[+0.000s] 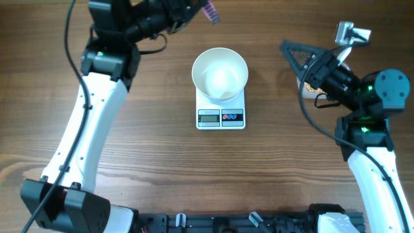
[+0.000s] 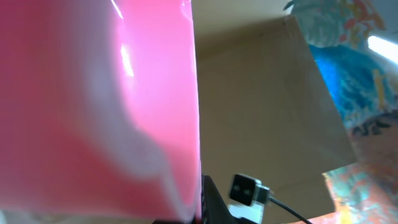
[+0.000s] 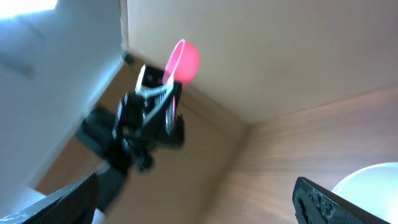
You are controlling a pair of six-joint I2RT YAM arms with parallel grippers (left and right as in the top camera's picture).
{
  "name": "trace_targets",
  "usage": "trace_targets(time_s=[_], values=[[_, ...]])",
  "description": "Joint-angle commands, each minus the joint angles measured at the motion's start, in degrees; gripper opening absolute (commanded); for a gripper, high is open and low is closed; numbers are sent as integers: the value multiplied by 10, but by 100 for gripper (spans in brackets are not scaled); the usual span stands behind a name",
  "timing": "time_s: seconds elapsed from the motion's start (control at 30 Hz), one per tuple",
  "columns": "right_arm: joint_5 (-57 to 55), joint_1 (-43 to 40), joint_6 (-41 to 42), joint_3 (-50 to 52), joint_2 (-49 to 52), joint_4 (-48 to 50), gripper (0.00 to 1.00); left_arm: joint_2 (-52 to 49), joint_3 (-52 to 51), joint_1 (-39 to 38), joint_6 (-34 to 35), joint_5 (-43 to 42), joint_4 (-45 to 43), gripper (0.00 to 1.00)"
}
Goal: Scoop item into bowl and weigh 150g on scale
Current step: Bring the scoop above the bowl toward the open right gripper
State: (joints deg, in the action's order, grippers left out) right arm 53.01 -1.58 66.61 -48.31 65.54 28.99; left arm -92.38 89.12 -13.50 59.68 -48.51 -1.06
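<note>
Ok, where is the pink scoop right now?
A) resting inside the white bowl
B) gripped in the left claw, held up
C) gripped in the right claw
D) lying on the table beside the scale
B: the right wrist view shows the pink scoop clamped in the left claw and held up in the air, while the right claw stands open and empty and the bowl has no scoop in it.

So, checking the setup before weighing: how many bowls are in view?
1: the white bowl sits on the scale in the middle of the table; others could be hidden.
</note>
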Motion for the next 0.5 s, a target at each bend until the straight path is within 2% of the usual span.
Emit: trace_targets(time_s=[0.0,0.07,0.1,0.27,0.47], values=[[-23,2,252,-15,17,13,100,4,6,-27,61,38,-14,4],[-6,2,332,-15,22,6,100,4,6,-32,73,38,-13,4],[5,2,344,-15,24,5,100,4,6,-35,73,39,-13,4],[56,2,339,-15,26,11,99,4,6,-58,94,67,-13,4],[59,2,339,-15,26,12,96,4,6,-110,101,162,-11,4]])
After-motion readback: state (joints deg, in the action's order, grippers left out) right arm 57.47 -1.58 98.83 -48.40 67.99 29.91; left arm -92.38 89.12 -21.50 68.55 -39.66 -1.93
